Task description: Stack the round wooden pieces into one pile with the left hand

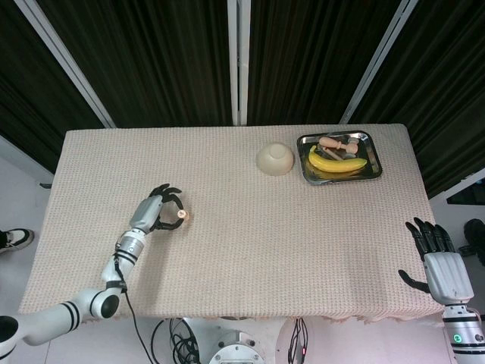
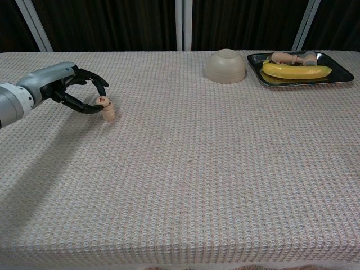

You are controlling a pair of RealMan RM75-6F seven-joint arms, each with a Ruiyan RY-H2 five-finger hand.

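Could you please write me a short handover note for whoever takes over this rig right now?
Left hand: fingers curled around the top of the pile of round wooden pieces, at the table's left side; whether it grips the top piece or only touches it is unclear.
Right hand: open, idle off the table's near right corner.
Done: the pieces stand as one small pile, leaning slightly.
Left: confirm the top piece sits steady, then release and withdraw the left hand.
Bowl and tray with banana: far right, uninvolved.
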